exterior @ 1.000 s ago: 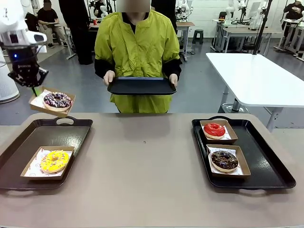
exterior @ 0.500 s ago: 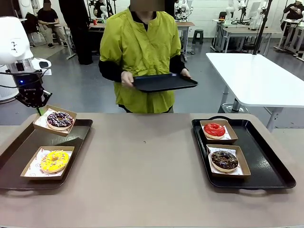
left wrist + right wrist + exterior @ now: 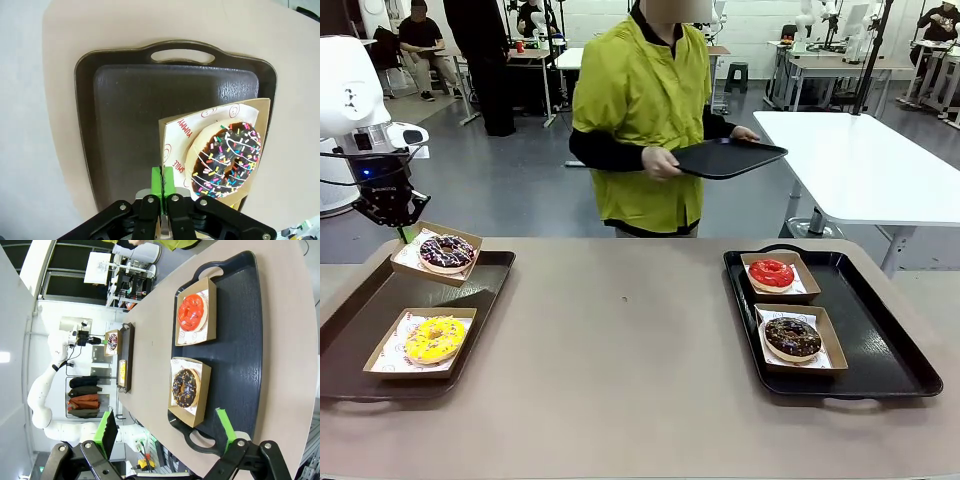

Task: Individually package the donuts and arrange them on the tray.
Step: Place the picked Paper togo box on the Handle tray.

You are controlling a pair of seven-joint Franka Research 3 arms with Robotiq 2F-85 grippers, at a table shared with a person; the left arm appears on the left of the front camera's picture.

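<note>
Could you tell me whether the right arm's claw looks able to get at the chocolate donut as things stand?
Probably yes: the right claw is open off to the side of the chocolate donut, which lies uncovered in its open box with nothing over it.

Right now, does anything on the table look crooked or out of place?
Yes: the sprinkled donut's box hangs tilted above the far end of the left tray, pinched by its edge in the shut left gripper. The other three boxes lie flat.

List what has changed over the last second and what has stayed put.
The left gripper, shut on the edge of the sprinkled donut's box, lowered it towards the left tray's far end. The person turned to the robot's right, swinging the empty tray that way. The yellow, red and chocolate donuts stayed put.
</note>
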